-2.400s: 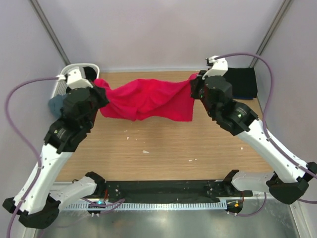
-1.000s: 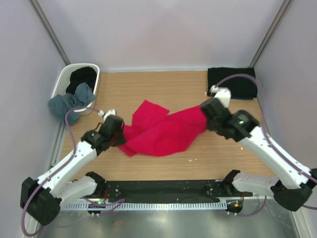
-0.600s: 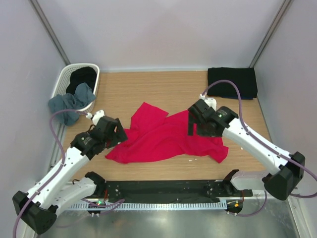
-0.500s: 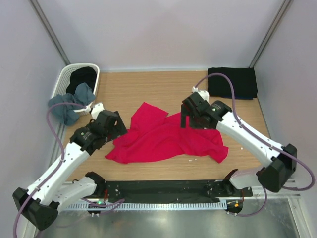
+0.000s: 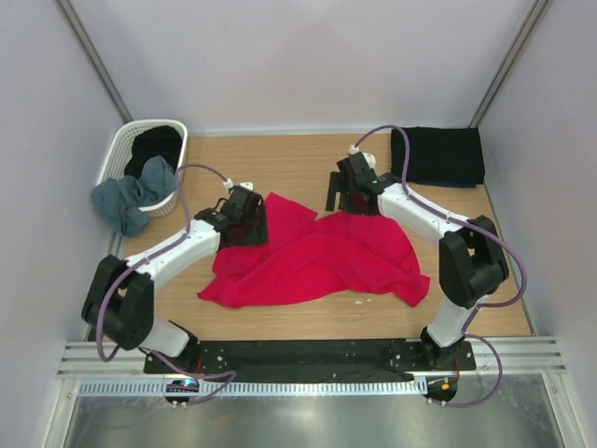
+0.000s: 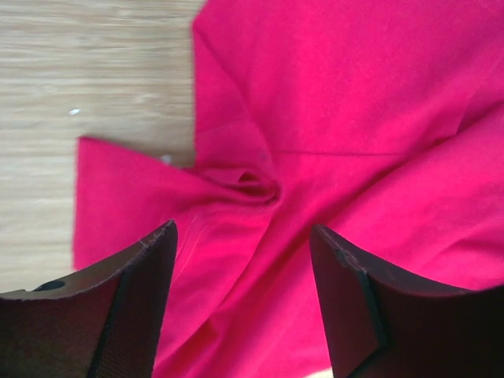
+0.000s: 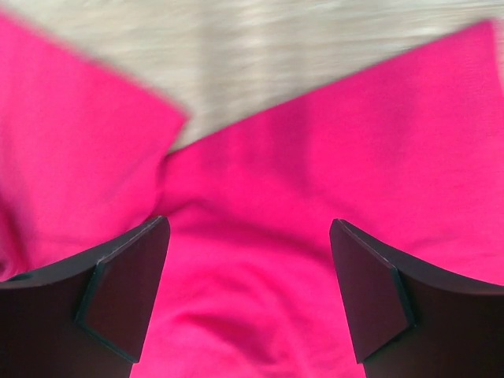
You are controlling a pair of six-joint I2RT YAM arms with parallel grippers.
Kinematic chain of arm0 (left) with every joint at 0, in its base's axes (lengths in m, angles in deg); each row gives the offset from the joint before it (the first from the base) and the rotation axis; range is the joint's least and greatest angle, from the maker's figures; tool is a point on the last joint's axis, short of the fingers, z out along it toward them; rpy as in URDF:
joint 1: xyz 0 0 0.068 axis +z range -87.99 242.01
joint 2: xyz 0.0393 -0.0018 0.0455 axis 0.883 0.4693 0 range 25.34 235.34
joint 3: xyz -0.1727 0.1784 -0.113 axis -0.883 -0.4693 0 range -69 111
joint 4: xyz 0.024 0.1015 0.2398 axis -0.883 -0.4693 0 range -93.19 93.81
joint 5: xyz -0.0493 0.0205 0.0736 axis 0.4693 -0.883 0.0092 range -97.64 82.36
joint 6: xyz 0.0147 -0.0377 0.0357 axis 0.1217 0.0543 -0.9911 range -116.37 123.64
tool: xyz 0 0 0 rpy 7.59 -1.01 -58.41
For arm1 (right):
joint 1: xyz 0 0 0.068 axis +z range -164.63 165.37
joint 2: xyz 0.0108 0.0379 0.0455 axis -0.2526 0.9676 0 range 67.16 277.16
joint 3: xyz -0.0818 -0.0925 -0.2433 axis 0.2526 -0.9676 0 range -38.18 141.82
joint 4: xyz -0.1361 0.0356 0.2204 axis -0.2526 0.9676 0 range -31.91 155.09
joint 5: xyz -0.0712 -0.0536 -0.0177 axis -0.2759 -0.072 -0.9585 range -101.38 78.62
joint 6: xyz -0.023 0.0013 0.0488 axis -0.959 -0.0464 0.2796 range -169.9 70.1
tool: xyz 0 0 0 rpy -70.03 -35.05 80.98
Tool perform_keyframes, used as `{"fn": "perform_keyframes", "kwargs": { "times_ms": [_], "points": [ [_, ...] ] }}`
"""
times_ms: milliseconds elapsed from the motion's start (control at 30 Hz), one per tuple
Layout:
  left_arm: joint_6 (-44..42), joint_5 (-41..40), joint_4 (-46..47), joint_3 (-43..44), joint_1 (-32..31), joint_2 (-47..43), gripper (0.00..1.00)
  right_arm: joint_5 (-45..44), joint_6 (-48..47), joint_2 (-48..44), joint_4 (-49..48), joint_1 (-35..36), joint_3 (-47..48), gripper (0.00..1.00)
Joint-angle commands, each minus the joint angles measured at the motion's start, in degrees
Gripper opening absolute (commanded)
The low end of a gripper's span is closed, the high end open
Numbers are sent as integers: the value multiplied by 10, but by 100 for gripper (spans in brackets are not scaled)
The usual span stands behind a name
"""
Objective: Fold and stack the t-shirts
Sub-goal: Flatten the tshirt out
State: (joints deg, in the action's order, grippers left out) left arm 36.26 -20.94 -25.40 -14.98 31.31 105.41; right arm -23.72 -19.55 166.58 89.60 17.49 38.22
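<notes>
Left pincer (image 6: 242,236) and right pincer (image 7: 249,230) were spread apart and empty above the rumpled red shirt (image 5: 326,261), so bunched layers could be caught together and the fold spoiled.

Stretched in the air between both arms at the far side moments earlier, the crimson t-shirt (image 5: 317,261) was brought down and lay loose and creased on the wooden table (image 5: 280,163). The left gripper (image 5: 248,224) and right gripper (image 5: 347,194), which had been clamped on its ends a second before, had let go, jaws parted, and swung inward to hover over the cloth's far edge, elbows folded back toward the near side.
</notes>
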Motion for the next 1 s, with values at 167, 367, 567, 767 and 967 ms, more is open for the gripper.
{"fn": "perform_keyframes", "kwargs": {
  "times_ms": [167, 367, 567, 767, 967],
  "points": [
    [-27, 21, 58, 56, 3, 121, 58, -16, 9, -49, -86, -102, -127, 86],
    [-16, -5, 72, 46, 2, 155, 25, -8, 9, -20, -104, -122, -141, 82],
    [2, -63, 20, 67, 4, 116, 0, -17, 8, 9, -112, -129, -131, 71],
    [35, -116, -44, 52, 6, -17, 0, -6, 9, 40, -113, -152, -124, 67],
    [106, -107, -93, -39, 13, -134, 1, 16, 10, 35, -115, -155, -129, 66]
  ]
}}
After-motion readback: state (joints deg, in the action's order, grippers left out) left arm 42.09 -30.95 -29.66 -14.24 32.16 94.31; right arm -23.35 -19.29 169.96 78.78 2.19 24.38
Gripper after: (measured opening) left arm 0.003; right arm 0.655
